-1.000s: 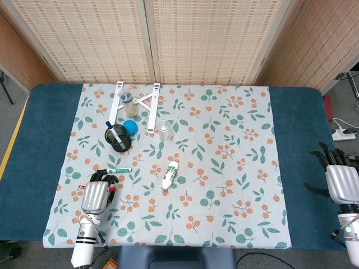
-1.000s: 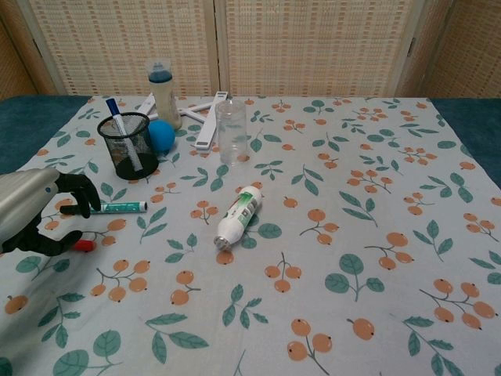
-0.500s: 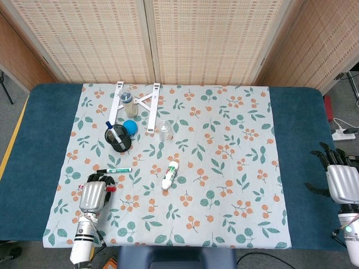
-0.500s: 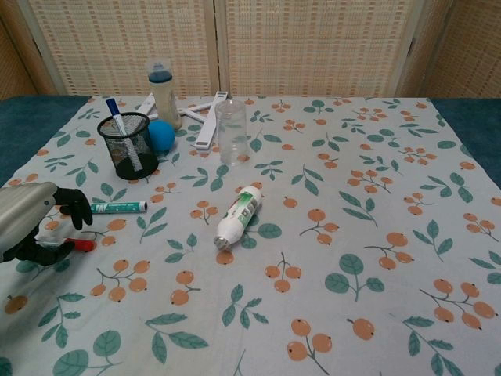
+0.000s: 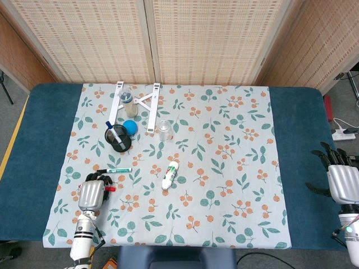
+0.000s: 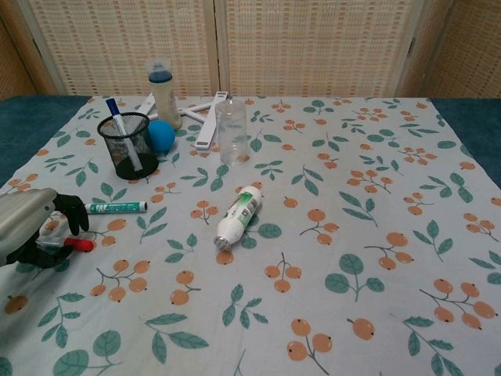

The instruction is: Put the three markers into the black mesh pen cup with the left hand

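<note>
Black mesh pen cup [image 6: 127,146] holds one marker [image 6: 118,123].

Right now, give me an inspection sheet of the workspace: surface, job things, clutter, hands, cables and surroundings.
Surface: floral cloth over a blue table.
Job's things: black mesh pen cup holds a blue-capped marker; green marker and red marker lie on the cloth.
Clutter: blue ball, capped bottle, clear cup, white tube lying flat, white frame pieces.
Hands: left hand curled at the red marker, grip unclear; right hand open, off the cloth.
Cables: power strip on the floor.
Surroundings: woven screens behind.
</note>
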